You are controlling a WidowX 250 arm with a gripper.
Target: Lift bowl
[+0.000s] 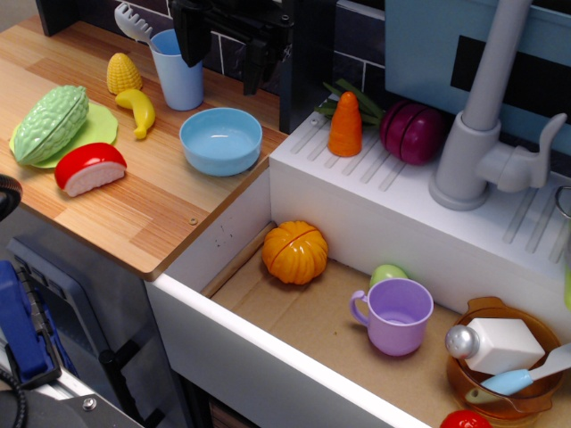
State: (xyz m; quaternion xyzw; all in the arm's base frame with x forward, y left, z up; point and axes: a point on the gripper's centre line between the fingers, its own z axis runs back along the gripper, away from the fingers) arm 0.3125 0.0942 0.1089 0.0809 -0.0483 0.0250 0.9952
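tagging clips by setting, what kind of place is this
Most likely a toy play kitchen: a grey faucet over a sink, a wooden counter, and plastic food like the carrot.

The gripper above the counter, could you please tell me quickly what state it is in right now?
Gripper: open and holding nothing; its two fingers hang apart above the counter, behind the light-blue bowl and not touching it.

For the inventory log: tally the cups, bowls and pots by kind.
Cups: 2, the blue cup and the purple cup
Bowls: 1, the bowl
Pots: 1, the amber pot
Total: 4
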